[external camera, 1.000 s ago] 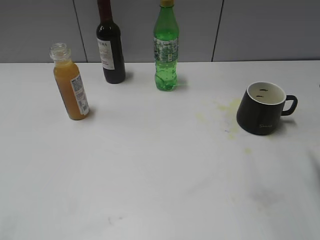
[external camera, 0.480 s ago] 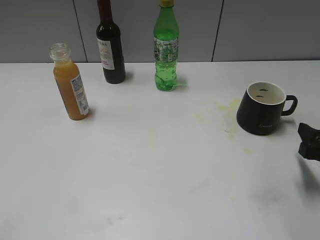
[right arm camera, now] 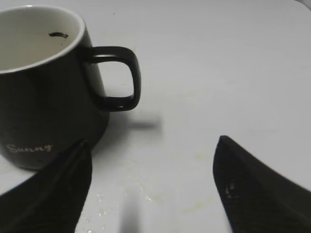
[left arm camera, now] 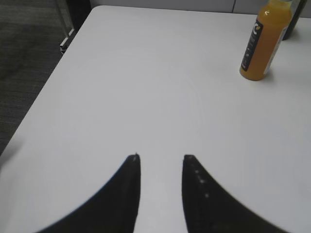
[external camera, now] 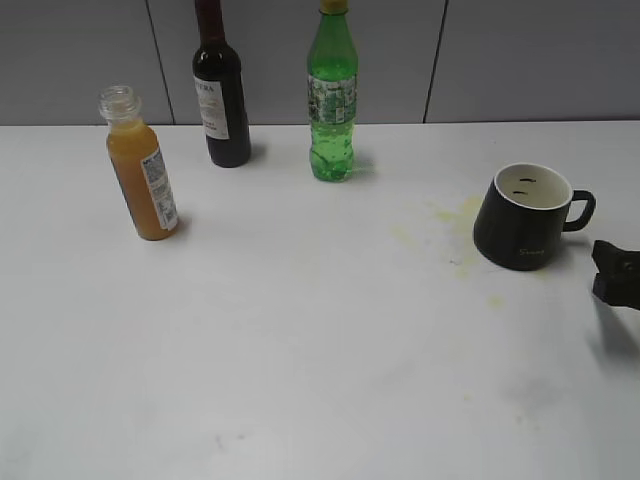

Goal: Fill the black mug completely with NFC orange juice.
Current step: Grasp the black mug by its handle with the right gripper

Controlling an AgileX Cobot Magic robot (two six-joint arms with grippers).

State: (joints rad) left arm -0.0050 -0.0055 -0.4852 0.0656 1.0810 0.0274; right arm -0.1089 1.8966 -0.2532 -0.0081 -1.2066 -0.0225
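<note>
Exterior view: black mug (external camera: 525,217) upright on the white table (external camera: 320,380) at right, handle pointing right, cream interior showing, faint yellowish stains (external camera: 450,225) on the tabletop just to its left. NFC orange juice (external camera: 142,170) far left in an uncapped clear bottle, standing upright, well apart from the mug. Behind, a dark wine bottle (external camera: 221,95) and a green soda bottle (external camera: 332,100) side by side near the wall. Right gripper (external camera: 618,274) just entering at the right edge, near the mug's handle but not touching; opening not readable from here. Left wrist view: left gripper (left arm camera: 160,167) over bare table, fingers slightly apart, holding nothing; juice bottle (left arm camera: 265,41) at upper right, well away. Right wrist view: right gripper (right arm camera: 153,170) spread wide, empty, low over the table; mug (right arm camera: 46,92) at upper left with handle (right arm camera: 116,77) turned toward the gap, left finger (right arm camera: 53,194) just in front of the mug's base.
</note>
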